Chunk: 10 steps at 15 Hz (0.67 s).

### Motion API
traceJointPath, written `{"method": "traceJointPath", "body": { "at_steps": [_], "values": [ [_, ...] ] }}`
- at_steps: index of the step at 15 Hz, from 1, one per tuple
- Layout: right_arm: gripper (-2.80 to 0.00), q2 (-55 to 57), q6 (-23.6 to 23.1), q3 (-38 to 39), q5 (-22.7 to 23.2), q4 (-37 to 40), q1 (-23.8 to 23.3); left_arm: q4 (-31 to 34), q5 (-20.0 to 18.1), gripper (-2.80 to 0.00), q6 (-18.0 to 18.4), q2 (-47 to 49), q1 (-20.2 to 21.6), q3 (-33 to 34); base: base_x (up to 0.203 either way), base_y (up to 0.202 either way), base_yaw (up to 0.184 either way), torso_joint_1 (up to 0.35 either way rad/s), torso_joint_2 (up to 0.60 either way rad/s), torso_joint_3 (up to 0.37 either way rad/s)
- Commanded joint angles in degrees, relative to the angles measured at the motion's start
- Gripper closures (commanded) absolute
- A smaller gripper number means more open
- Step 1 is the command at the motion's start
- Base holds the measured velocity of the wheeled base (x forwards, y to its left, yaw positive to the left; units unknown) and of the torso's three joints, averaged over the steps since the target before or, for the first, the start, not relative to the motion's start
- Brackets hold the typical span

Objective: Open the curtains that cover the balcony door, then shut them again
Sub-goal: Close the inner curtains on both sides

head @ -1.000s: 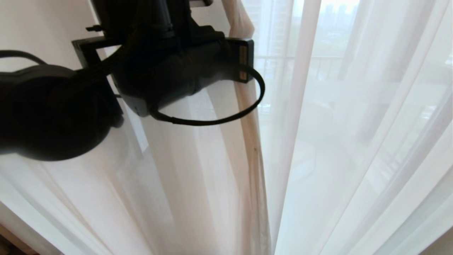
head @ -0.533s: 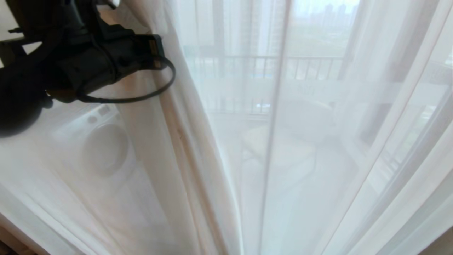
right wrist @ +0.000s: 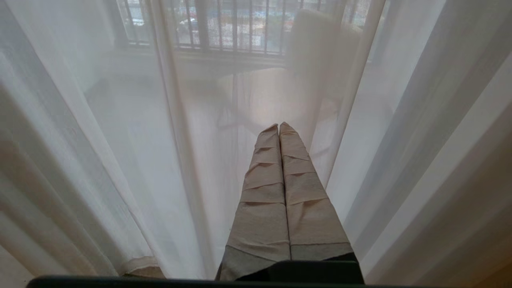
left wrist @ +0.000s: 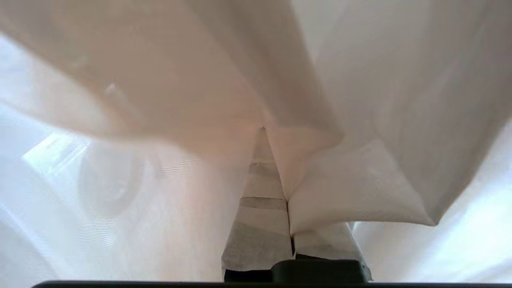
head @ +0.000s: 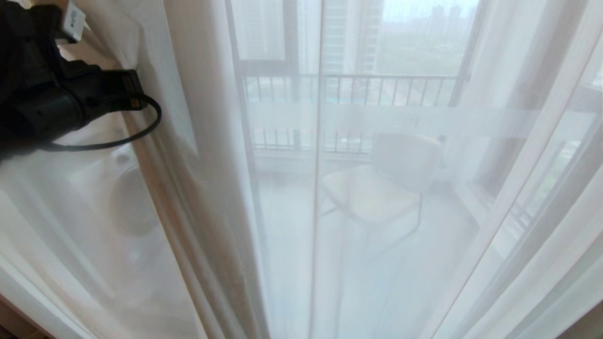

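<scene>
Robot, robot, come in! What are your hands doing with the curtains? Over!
Left gripper shut on curtains, upper left. Right gripper shut, empty, facing sheers. Nothing blocking.

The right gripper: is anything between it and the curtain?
Nothing visible. The right gripper hangs shut, its tips just short of the sheer curtain, with only air between. The chair is behind the fabric.

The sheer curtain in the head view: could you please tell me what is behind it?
Through the sheer curtain show the balcony door, a railing, a pale chair and, at left, a washing machine's round door. Finer detail stays veiled.
</scene>
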Motion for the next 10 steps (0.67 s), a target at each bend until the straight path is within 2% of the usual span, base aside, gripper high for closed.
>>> {"method": "traceJointPath", "body": {
  "at_steps": [1, 4, 5, 10],
  "values": [
    [0.0, -0.01, -0.05, 0.0, 0.08, 0.04, 0.05, -1.7, 0.21, 0.0, -0.06, -0.17, 1.69, 1.66, 0.0, 0.0, 0.0, 0.0, 0.0, 0.0],
    [0.0, -0.01, -0.05, 0.0, 0.06, 0.04, 0.05, -2.01, 0.23, 0.0, -0.06, -0.26, 2.25, 2.34, 0.0, 0.0, 0.0, 0.0, 0.0, 0.0],
    [0.0, -0.01, -0.05, 0.0, 0.0, 0.04, 0.05, -2.01, 0.23, -2.8, -0.06, -0.35, 2.25, 2.59, 0.0, 0.0, 0.0, 0.0, 0.0, 0.0],
    [0.0, -0.01, -0.05, 0.0, 0.0, 0.04, -0.03, -1.93, 0.31, -2.8, -0.06, -3.99, 2.18, 5.67, 0.0, 0.0, 0.0, 0.0, 0.0, 0.0]
  ]
}}
